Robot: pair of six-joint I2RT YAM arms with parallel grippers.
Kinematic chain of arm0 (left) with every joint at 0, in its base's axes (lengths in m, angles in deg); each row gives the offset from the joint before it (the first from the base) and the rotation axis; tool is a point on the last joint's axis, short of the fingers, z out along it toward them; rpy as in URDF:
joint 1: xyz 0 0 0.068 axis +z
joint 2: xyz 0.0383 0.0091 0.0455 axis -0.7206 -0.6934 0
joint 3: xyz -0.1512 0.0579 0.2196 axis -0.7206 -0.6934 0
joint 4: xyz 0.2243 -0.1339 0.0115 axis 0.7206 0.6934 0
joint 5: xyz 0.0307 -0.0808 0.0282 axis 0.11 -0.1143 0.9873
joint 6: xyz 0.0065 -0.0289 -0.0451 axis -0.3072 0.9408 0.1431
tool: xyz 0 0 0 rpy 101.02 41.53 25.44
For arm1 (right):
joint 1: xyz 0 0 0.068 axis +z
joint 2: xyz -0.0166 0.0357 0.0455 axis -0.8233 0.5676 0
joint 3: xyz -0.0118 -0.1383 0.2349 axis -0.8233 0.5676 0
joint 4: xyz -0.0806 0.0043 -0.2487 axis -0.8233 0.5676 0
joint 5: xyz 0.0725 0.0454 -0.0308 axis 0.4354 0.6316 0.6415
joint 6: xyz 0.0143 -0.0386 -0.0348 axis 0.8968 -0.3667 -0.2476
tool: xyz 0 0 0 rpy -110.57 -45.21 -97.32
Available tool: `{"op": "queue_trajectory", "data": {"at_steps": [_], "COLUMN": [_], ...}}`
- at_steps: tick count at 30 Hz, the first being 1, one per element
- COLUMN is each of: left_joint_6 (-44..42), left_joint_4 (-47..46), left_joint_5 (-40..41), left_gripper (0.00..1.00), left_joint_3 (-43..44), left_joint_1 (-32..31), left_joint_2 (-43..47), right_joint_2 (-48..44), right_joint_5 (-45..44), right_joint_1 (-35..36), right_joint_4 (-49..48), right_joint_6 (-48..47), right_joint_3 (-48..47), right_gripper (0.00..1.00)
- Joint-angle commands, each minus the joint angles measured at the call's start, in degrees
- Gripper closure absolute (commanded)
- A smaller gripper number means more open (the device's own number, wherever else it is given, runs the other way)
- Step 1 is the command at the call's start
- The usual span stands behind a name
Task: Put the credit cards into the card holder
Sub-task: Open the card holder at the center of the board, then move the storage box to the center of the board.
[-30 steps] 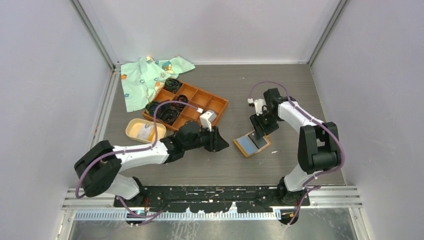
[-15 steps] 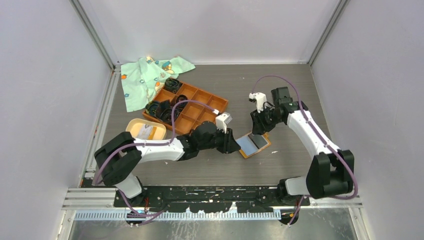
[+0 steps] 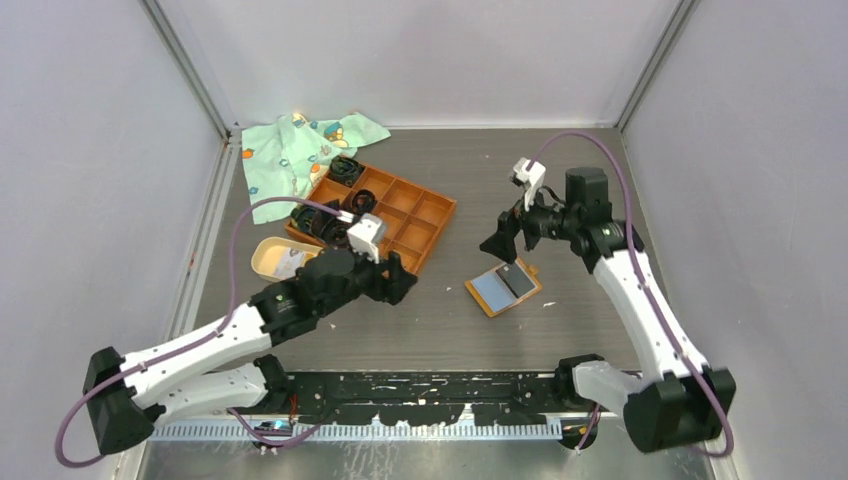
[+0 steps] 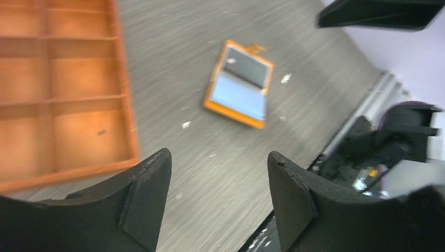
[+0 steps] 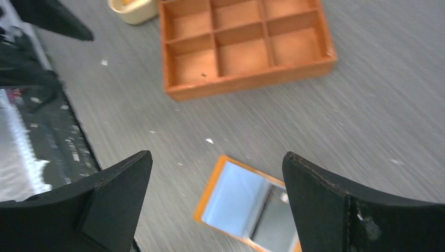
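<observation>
An orange wallet (image 3: 503, 289) lies open on the table, blue-grey inside. One dark credit card (image 3: 519, 279) rests on its right half; it also shows in the left wrist view (image 4: 244, 66) and the right wrist view (image 5: 273, 219). A beige box sits at the left, partly behind my left arm, with a pale item inside. My left gripper (image 3: 398, 283) hovers open and empty, left of the wallet. My right gripper (image 3: 497, 240) hangs open and empty above the wallet's far side. Both wrist views show wide, empty jaws (image 4: 220, 157) (image 5: 218, 157).
An orange grid tray (image 3: 425, 213) stands behind the left gripper, with black coiled bands (image 3: 318, 218) in its left cells. A green patterned cloth (image 3: 290, 155) lies at the back left. Small white specks dot the table near the wallet.
Both grippers have opened wider. The left gripper has drawn back left from the wallet. The right gripper has lifted off the wallet and swung back.
</observation>
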Motion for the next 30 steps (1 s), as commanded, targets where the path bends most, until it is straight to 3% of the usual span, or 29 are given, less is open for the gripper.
{"op": "queue_trajectory", "data": {"at_steps": [1,7,12,15,21,26,30], "left_joint_6": [-3.9,-4.3,-5.4,-6.6,-6.5,0.4,7.3], "left_joint_4": [23.4,24.2,20.9,18.1,19.1,18.6,17.0], "left_joint_5": [8.4,7.1,0.0,-4.6,-12.8,-21.9,-24.7], "left_gripper": [0.31,0.35,0.44,0.44,0.42,0.47,0.49], "left_joint_3": [1.0,-1.0,1.0,2.0,6.3,1.9,-2.8], "left_joint_1": [7.5,23.2,34.9,38.7,40.5,40.1,35.9], "left_joint_2": [4.6,4.7,-5.4,-12.2,-22.6,-19.5,-14.9], "right_joint_2": [6.2,4.0,4.1,4.2,5.5,6.5,7.7], "right_joint_5": [15.3,13.2,12.2,11.9,11.2,11.0,11.3], "right_joint_1": [0.8,1.4,1.4,1.4,1.4,1.4,1.4], "right_joint_4": [-5.1,-11.0,-10.8,-10.6,-9.7,-8.6,-7.9], "right_joint_6": [7.9,12.0,12.3,12.3,11.6,11.1,10.6], "right_joint_3": [-2.2,4.3,4.3,4.7,4.4,3.8,3.5], "right_gripper": [0.01,0.01,0.00,0.00,0.01,0.00,0.01]}}
